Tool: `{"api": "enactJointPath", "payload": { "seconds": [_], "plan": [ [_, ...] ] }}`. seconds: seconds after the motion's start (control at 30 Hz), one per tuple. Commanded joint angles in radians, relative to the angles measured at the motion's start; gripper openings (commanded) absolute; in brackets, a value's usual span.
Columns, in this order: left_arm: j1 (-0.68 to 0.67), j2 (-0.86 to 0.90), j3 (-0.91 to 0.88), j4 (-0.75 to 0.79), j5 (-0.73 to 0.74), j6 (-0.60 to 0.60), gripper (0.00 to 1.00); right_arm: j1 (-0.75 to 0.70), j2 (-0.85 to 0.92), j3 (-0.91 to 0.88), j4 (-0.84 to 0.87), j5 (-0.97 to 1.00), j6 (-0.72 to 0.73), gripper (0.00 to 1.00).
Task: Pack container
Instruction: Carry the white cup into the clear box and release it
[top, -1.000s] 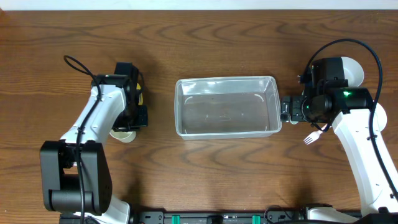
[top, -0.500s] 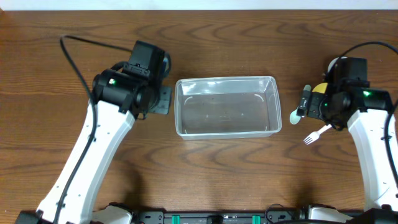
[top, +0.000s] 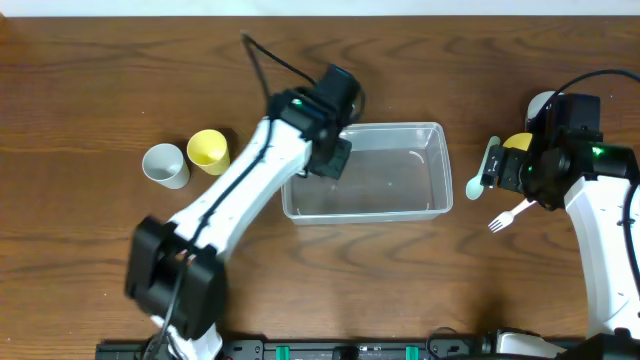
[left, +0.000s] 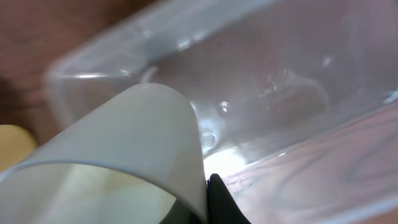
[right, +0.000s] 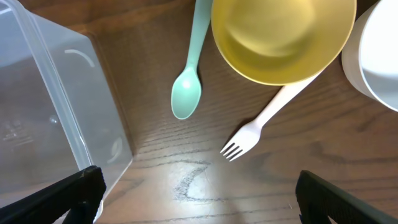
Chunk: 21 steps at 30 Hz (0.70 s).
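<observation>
1. Since 0.5 s ago the left jaws (top: 335, 155) have swung right, from beside the container (top: 390, 185) to above its far-left corner. The right jaws (right: 199, 193) have barely shifted.
2. The container sits mid-worktop (top: 100, 60) and looks empty.
3. The left jaws appear closed on a white vessel (left: 124, 143), with 1 finger against its wall. The full grip is hidden.
4. The right jaws are spread wide and hold nothing. They hang over the green spoon (right: 186, 93) and white fork (right: 249, 140), right of the container.
5. Judged step: deposit the vessel. Lower it inside the walls, clear of the rim. Keep it upright and close to 1 corner to leave room, then release.
</observation>
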Motion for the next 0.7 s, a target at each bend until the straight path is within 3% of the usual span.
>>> {"api": "enactJointPath", "payload": {
  "seconds": [0.0,0.4,0.5,0.6,0.67],
  "plan": [
    [-0.005,0.058,0.002,0.013,0.007,0.026,0.06,-0.005,0.0,0.012,-0.003,-0.011,0.012,0.99],
    [0.083,0.18,0.004,0.068,0.001,0.097,0.07,-0.005,0.0,0.012,-0.009,-0.011,0.012,0.99],
    [0.08,0.178,0.03,0.063,0.001,0.119,0.31,-0.005,0.0,0.012,-0.008,-0.011,0.012,0.99],
    [0.069,0.172,0.104,0.026,0.001,0.124,0.49,-0.005,0.0,0.012,-0.013,-0.011,0.012,0.99],
    [0.058,0.159,0.185,-0.024,0.001,0.135,0.53,-0.005,0.0,0.012,-0.018,-0.011,0.011,0.99]
  ]
}}
